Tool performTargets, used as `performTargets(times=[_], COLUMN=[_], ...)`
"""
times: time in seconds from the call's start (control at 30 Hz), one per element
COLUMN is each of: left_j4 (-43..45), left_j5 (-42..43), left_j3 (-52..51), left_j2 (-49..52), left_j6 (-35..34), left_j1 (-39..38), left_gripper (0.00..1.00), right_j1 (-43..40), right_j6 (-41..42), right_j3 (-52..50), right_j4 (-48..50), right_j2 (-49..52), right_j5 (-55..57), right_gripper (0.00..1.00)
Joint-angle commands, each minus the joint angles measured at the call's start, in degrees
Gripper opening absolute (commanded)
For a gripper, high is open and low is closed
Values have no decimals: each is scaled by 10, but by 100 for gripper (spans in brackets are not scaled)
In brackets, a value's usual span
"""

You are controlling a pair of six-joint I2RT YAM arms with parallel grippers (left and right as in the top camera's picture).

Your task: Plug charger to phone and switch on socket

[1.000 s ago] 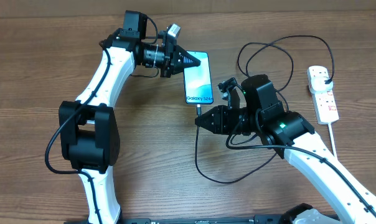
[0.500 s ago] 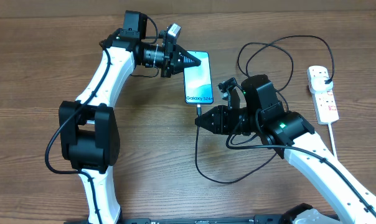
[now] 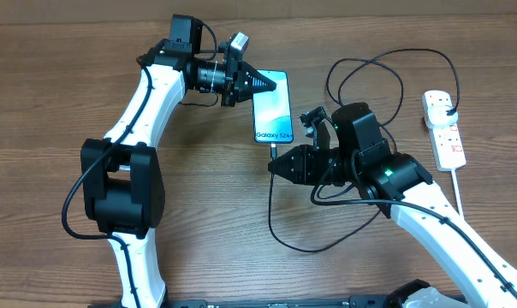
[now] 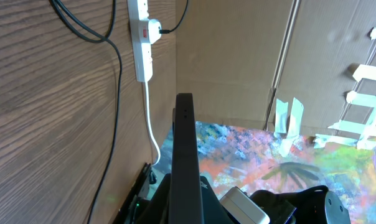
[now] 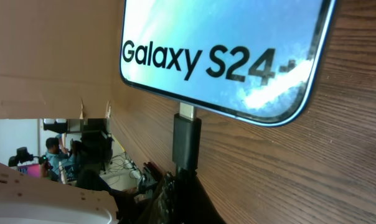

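Your right claw (image 3: 272, 165) is holding just as it was a second ago, and nothing in the overhead view is shifting: not the arms, the phone (image 3: 272, 107) or the charger (image 5: 187, 140). Its fingers are clamping together on the charger's plug, which is standing straight out from the tips. The plug's silver end is meeting the port in the phone's near edge, though you cannot tell how deep it is sitting. The phone is being held up in the air just beyond that claw, its screen glowing. Your left claw (image 3: 276, 84) is staying pinched together, with its point lying over the phone's far half. The charger is looping behind the right arm and running to the socket (image 3: 444, 128), which is lying well apart to the right, with a white plug sitting in its far end
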Motion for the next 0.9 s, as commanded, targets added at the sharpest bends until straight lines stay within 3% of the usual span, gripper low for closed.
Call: performTargets(times=[0.0,0.87], left_j4=[2,1], left_j5=[28,8], left_j3=[9,9], left_j2=[0,0], left_j6=[9,11], left_j1=[-4,0], left_gripper=[4,4], right_j1=[2,2], right_j6=[-6,-6], right_j3=[-4,-4], right_j4=[5,5], right_j2=[1,1], right_j5=[3,4], right_gripper=[4,4])
